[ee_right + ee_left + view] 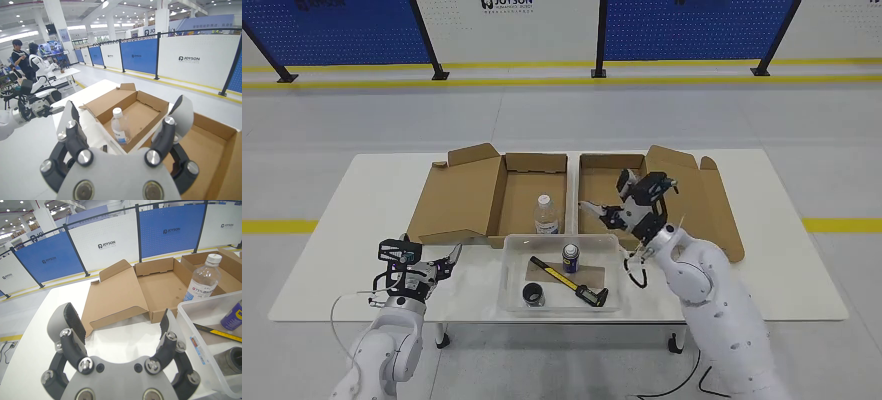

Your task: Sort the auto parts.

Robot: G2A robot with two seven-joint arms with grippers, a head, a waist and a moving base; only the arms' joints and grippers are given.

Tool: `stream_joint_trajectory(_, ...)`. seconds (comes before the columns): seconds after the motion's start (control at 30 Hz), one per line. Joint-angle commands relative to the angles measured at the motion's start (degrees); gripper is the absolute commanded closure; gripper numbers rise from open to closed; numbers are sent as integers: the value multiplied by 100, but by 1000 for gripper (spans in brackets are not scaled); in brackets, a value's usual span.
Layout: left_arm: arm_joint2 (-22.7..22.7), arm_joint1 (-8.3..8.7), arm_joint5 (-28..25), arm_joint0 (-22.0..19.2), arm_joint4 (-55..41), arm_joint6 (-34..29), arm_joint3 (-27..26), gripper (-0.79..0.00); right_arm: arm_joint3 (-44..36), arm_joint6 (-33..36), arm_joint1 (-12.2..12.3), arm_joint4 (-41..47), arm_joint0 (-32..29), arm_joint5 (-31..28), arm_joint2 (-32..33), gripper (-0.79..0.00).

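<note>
1. Top view: the bin [514, 262] is holding a spray can [570, 257], a caliper [567, 280] and a metal tube [533, 294]. The left tool [452, 258] is hanging left of the bin, the right tool [594, 212] behind it.
2. Left wrist view: the left tool is gaping open beside the bin.
3. Right wrist view: the right tool is gaping open; a bottle [118, 126] is standing behind the bin.
</note>
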Motion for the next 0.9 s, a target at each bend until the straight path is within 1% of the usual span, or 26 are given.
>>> stream_joint_trajectory(0.0, 0, 0, 0, 0, 0, 0, 0, -785, -329, 289, 57, -4, -289, -58, 208, -785)
stream_joint_trajectory(0.1, 0, 0, 0, 0, 0, 0, 0, -785, -730, 655, 140, 43, -702, -194, 492, -785)
stream_joint_trajectory(0.23, 0, 0, 0, 0, 0, 0, 0, -785, -1045, 890, 213, 127, -1160, -383, 695, -785)
stream_joint_trajectory(0.27, 0, 0, 0, 0, 0, 0, 0, -785, -1063, 928, 225, 119, -1249, -418, 696, -686)
stream_joint_trajectory(0.3, 0, 0, 0, 0, 0, 0, 0, -785, -1064, 942, 234, 112, -1321, -470, 673, -631)
stream_joint_trajectory(0.33, 0, 0, 0, 0, 0, 0, 0, -785, -1051, 924, 239, 107, -1370, -495, 650, -514)
stream_joint_trajectory(0.37, 0, 0, 0, 0, 0, 0, 0, -785, -1005, 939, 242, 85, -1416, -514, 597, -431)
stream_joint_trajectory(0.53, 0, 0, 0, 0, 0, 0, 0, -785, -722, 961, 232, -117, -1385, -467, 225, -446)
stream_joint_trajectory(0.57, 0, 0, 0, 0, 0, 0, 0, -785, -634, 974, 228, -168, -1341, -448, 143, -437)
stream_joint_trajectory(0.7, 0, 0, 0, 0, 0, 0, 0, -785, -208, 1048, 195, -386, -1058, -374, -231, -446)
stream_joint_trajectory(0.87, 0, 0, 0, 0, 0, 0, 0, -785, 472, 908, 117, -379, -634, -320, -687, -456)
